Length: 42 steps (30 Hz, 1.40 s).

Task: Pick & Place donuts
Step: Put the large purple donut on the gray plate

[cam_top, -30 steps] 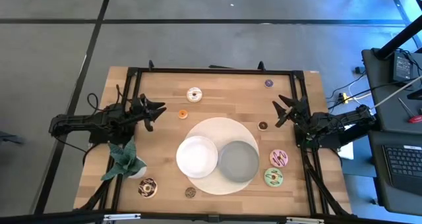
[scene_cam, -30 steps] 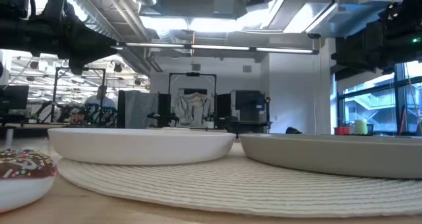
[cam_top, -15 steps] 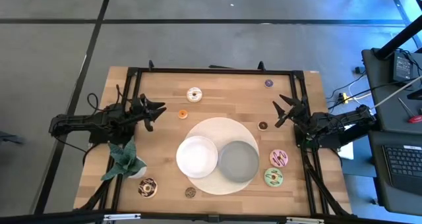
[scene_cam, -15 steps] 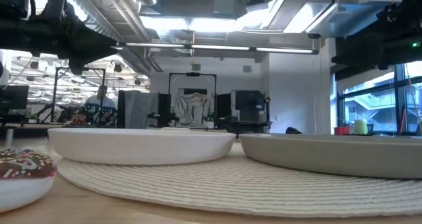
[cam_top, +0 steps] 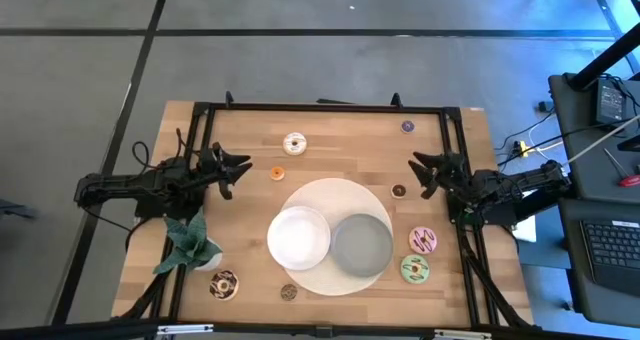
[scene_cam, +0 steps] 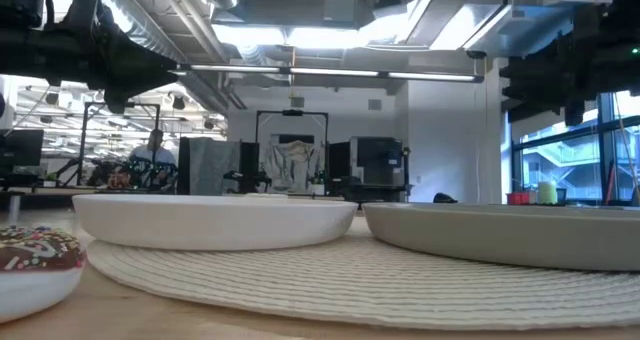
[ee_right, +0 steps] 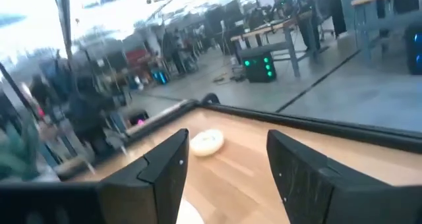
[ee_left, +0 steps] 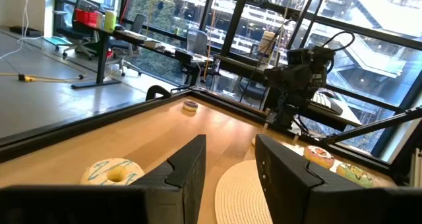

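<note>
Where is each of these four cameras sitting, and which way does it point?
High: overhead, straight down; both arms, left gripper, right gripper.
Low: table height, across the white plate into the room.
Left wrist: past its own fingers toward the right arm.
Right wrist: past its own fingers.
Both wrist views show the white donut.
</note>
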### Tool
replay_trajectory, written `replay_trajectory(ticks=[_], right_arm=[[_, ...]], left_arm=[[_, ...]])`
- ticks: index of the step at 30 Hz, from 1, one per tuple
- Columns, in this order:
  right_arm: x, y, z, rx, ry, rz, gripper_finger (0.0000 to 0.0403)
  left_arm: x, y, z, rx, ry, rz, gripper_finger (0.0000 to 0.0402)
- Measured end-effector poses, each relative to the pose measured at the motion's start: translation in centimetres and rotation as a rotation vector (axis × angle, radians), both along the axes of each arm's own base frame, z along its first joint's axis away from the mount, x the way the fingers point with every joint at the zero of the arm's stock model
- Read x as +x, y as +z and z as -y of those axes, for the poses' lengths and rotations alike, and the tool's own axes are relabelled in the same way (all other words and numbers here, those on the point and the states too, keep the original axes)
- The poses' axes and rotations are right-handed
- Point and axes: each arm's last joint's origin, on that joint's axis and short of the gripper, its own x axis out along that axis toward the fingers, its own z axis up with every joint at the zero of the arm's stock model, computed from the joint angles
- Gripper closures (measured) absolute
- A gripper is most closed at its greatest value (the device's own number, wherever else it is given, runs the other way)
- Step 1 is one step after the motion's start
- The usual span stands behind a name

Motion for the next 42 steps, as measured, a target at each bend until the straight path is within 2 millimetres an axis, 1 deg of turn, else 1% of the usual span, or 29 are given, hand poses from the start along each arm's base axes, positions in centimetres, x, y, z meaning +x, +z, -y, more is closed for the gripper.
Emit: replay_trajectory(ticks=[3,7,11,16,18,20,22,26,28,30,32,35,39,42], right_arm=[[-0.2,0.8,0.2,0.015,-0.053,0.079,0.0196],[-0.6,2.2,0.6,-0.089,-0.152,0.114,0.0191],[-0.9,4.4,0.8,-0.113,-0.137,0.164,0.0164],[-0.4,7.4,0.7,-0.138,-0.113,0.132,0.0126],[0.3,8.8,0.5,-0.167,-0.071,0.087,0.0117],[1.4,10.2,0.2,-0.211,-0.023,0.0,0.0113],[2.7,11.7,-0.1,-0.23,-0.011,-0.106,0.0112],[5.2,14.4,-0.3,-0.144,-0.114,-0.285,0.0112],[6.2,15.5,-0.6,-0.096,-0.109,-0.375,0.0112],[7.3,16.3,-0.9,0.0,-0.063,-0.447,0.0112],[8.0,16.5,-1.2,0.155,-0.017,-0.525,0.0112],[8.8,15.9,-1.7,0.401,-0.024,-0.662,0.0112],[9.4,13.6,-2.8,0.717,-0.089,-0.861,0.0112],[9.9,11.4,-4.0,0.878,-0.087,-1.003,0.0112]], left_arm=[[0.0,0.0,0.0,0.0,0.0,-0.001,0.0274],[0.0,0.0,0.0,0.0,0.0,-0.001,0.0274],[0.0,0.0,0.0,0.0,0.0,-0.001,0.0274],[0.0,0.0,0.0,0.0,0.0,0.0,0.0274],[0.0,0.0,0.0,0.0,0.0,-0.001,0.0274],[0.0,0.0,0.0,0.0,0.0,0.0,0.0274],[0.0,0.0,0.0,0.0,0.0,-0.001,0.0274],[0.0,0.0,0.0,0.0,0.0,0.0,0.0274],[0.0,0.0,0.0,0.0,0.0,0.0,0.0274],[0.0,0.0,0.0,0.0,0.0,-0.001,0.0274],[0.0,0.0,0.0,0.0,0.0,0.0,0.0274],[0.0,0.0,0.0,-0.001,0.012,0.002,0.0274],[0.0,0.0,0.0,-0.001,0.015,0.002,0.0274],[0.0,0.0,-0.1,0.004,0.03,0.0,0.0274]])
